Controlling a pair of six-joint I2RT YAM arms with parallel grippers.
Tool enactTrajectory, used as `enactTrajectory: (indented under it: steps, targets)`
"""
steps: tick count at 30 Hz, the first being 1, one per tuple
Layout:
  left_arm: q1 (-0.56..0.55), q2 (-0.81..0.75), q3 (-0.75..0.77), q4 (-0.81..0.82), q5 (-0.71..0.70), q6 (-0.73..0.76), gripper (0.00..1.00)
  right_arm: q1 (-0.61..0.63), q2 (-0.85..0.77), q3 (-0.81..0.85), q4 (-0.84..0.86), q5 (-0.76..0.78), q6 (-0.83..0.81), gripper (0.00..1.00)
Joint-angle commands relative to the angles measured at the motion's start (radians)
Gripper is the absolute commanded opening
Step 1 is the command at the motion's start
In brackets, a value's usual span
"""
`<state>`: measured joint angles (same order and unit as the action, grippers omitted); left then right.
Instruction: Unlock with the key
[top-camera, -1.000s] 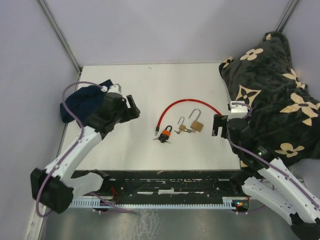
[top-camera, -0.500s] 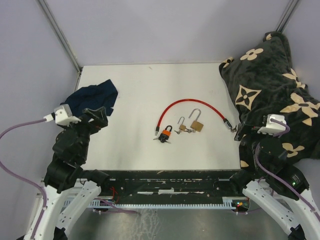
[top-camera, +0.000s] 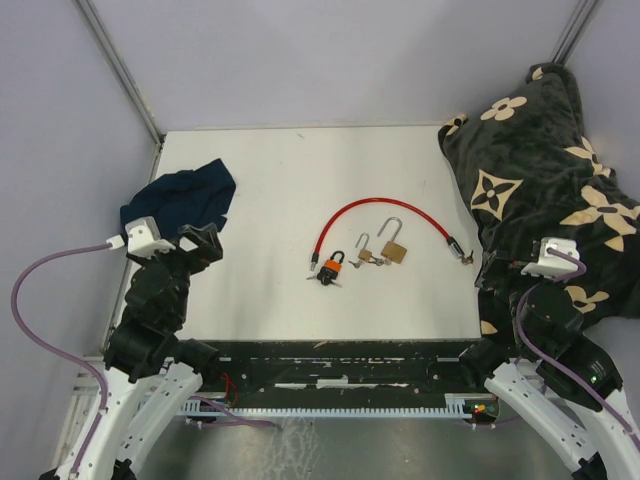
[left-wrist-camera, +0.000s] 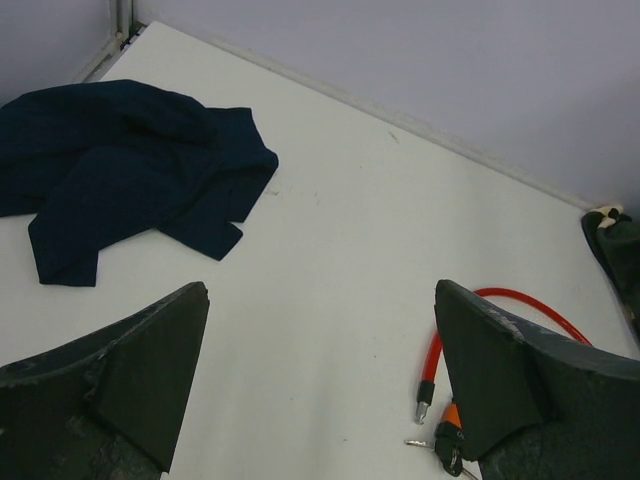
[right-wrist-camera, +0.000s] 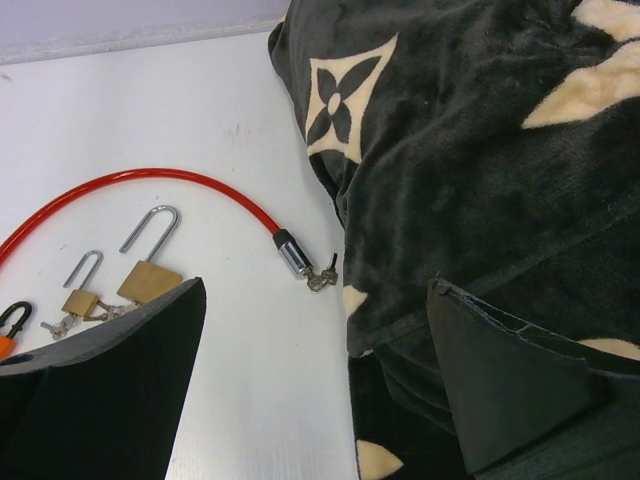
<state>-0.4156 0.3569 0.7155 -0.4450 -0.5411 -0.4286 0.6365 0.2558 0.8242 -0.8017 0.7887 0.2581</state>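
We see our left gripper (left-wrist-camera: 320, 320) above the table (top-camera: 280, 180) near a navy cloth (top-camera: 180, 200), jaws wide apart and empty. Our right gripper (right-wrist-camera: 318, 300) is at the edge of a patterned blanket (top-camera: 545, 170), jaws also apart and empty. Mid-table lie an orange padlock (top-camera: 333, 265) with keys (top-camera: 322, 279) at its base and two brass padlocks (top-camera: 393, 251), all inside the curve of a red cable (top-camera: 375, 207).

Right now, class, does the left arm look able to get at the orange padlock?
Probably yes. Only the end of the red cable lies between the left arm and the orange padlock; the blue cloth sits off to the side, and the fingers are open.
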Motion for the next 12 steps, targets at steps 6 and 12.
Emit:
enactTrajectory:
  steps: [6, 12]
  targets:
    - [0.004, 0.027, 0.007, 0.055, 0.005, 0.048, 1.0, -0.002, -0.02, -0.002, 0.018, 0.051, -0.024, 0.99]
    - [0.004, 0.032, 0.006, 0.056, 0.014, 0.053, 1.0, -0.003, -0.013, 0.001, 0.02, 0.055, -0.023, 0.99]
